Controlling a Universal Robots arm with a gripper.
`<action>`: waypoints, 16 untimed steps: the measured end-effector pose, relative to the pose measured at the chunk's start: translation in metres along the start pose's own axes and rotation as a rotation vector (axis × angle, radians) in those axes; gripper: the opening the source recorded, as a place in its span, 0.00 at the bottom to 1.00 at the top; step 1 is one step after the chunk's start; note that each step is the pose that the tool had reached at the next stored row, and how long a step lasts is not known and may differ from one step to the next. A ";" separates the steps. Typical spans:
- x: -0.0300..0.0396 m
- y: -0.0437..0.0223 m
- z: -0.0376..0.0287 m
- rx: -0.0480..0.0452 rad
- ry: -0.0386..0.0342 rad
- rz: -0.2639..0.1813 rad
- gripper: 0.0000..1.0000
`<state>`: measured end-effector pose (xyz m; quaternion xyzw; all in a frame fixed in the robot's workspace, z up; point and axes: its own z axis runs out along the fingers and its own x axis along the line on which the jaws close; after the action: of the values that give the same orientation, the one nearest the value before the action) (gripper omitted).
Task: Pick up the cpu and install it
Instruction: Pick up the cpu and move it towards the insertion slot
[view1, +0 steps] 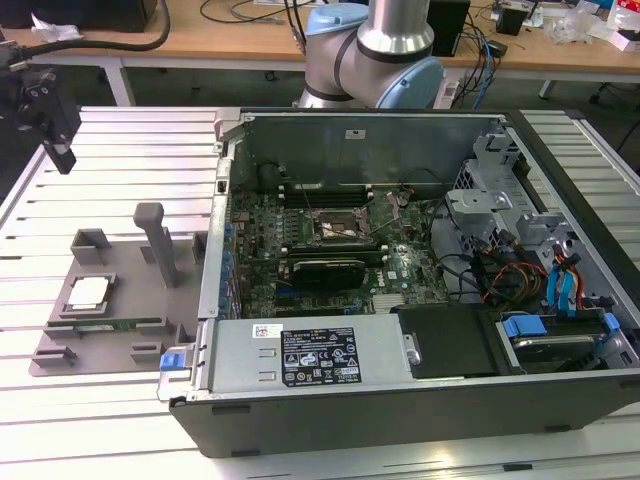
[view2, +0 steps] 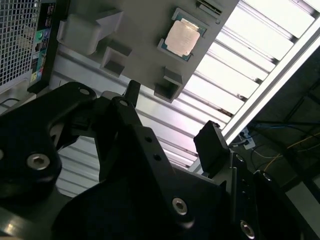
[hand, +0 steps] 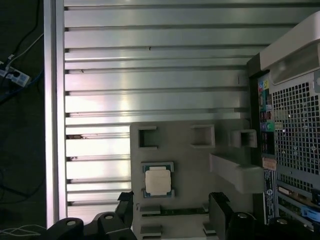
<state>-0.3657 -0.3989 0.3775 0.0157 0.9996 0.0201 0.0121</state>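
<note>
Approaching for pickup: gripper (hand: 172, 201) should centre over the chip, descend square, grip opposite rims lightly | jaws: wide, empty | cpu (hand: 158, 181): flat in a pocket of the grey fixture tray (hand: 200, 165), by the tray edge farthest from the computer case (view1: 300, 140) | relation: well apart, roughly in line with the jaw gap

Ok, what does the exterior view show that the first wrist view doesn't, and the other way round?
Extra in the exterior view: the inside of the open black computer case, with the green motherboard and its black square socket frame, plus the arm's silver and blue base. Extra in the first wrist view: the case's perforated metal back panel and white and blue cables beyond the table's edge. Shared: the small silvery square cpu lying in the grey moulded holder on the slatted aluminium table, and the black gripper, open and empty.
</note>
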 end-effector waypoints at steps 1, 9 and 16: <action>0.0000 0.0000 0.0003 0.0000 0.0000 0.000 0.71; 0.0001 -0.0001 0.0028 0.0000 0.0001 0.000 0.71; 0.0001 -0.0002 0.0053 0.0000 0.0000 0.000 0.71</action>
<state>-0.3657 -0.3990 0.3722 0.0157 0.9996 0.0201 0.0121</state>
